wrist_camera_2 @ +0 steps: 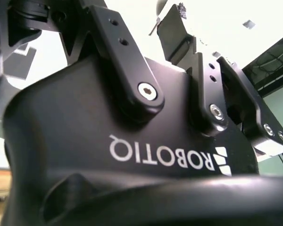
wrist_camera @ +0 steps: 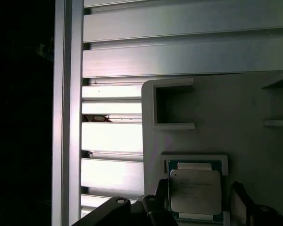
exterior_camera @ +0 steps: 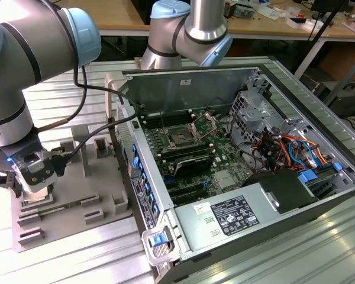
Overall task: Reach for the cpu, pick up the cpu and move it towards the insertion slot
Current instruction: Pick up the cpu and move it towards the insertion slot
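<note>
Slatted aluminium table carries a grey tray and, at the exterior view's right, an open computer case.

The gripper sits low over the tray. In the first wrist view the cpu lies flat in a square recess of the tray, silvery top up. The dark fingers are spread on either side of it, not gripping it.

The insertion slot is on the green board inside the case, its metal frame tilted up, well apart from the gripper. The case's side wall, with blue tabs, stands between them. Black memory slots lie just beside the slot; orange and blue cables are bundled farther right.

A white printed label sits on the power supply. The cpu top bears print too small to read. White lettering marks the gripper's black housing in the second wrist view.
</note>
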Robot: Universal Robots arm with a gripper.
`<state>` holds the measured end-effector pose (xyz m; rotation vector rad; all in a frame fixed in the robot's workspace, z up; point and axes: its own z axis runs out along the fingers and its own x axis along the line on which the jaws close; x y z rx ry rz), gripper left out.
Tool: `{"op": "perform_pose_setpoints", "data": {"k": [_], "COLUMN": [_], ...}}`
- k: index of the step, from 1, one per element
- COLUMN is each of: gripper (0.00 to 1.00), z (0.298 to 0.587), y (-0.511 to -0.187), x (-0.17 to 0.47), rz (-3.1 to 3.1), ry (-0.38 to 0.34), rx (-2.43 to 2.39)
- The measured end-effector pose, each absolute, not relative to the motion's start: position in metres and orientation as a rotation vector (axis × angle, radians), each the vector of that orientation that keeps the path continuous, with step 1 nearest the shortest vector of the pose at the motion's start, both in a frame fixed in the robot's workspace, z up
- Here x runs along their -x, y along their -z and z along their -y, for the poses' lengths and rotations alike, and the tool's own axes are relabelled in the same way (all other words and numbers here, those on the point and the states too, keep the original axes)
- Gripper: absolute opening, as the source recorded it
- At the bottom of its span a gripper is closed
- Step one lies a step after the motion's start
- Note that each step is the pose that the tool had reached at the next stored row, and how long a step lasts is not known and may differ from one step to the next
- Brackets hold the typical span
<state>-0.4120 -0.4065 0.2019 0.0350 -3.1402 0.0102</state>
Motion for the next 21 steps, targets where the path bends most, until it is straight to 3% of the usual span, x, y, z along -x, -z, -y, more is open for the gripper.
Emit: {"op": "perform_pose_setpoints", "data": {"k": [21], "gripper": [0.62], "z": [0.4066], "y": [-0.1919], "x": [0.4144], "rz": [3.139], "ry": [-0.016], "rx": [-0.082]}}
